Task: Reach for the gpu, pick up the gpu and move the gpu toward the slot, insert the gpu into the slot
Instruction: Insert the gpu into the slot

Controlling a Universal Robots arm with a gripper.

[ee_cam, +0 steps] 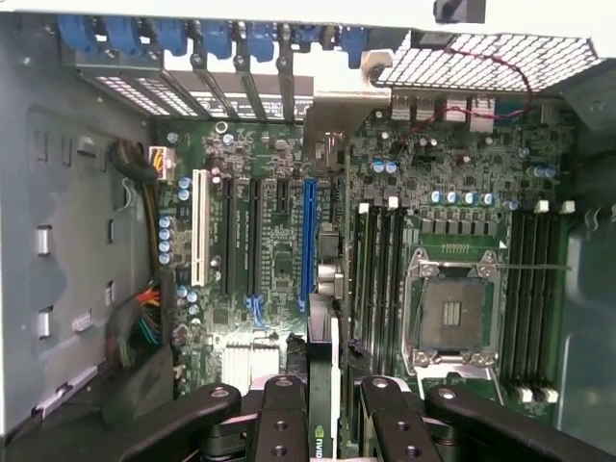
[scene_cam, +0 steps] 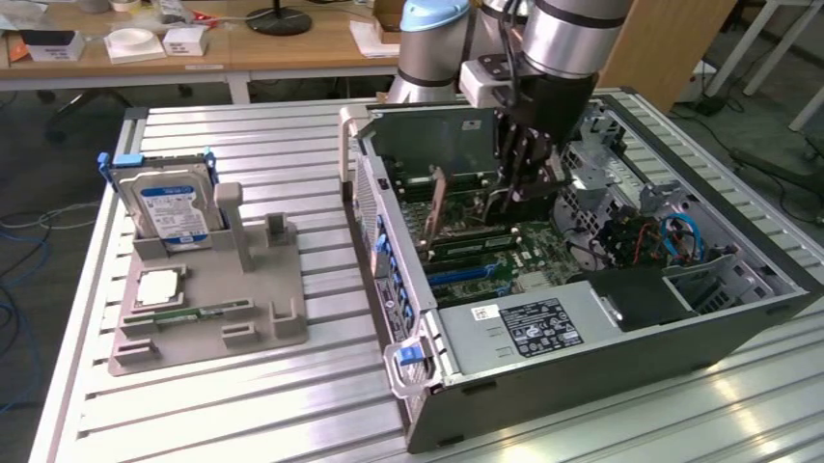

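My gripper reaches down inside the open computer case, shut on the gpu. From the wrist the gpu is edge-on between the black fingers, and its silver bracket reaches the case's rear wall. In the exterior view the gpu stands upright over the green motherboard, below my gripper. The slot, a long blue strip, runs parallel to the card and just beside its edge. I cannot tell whether the card's lower edge touches the slot.
The square silver CPU socket and black memory slots lie on the card's far side from a white slot and a cable bundle. Outside the case, a grey fixture holds a blue-labelled hard drive.
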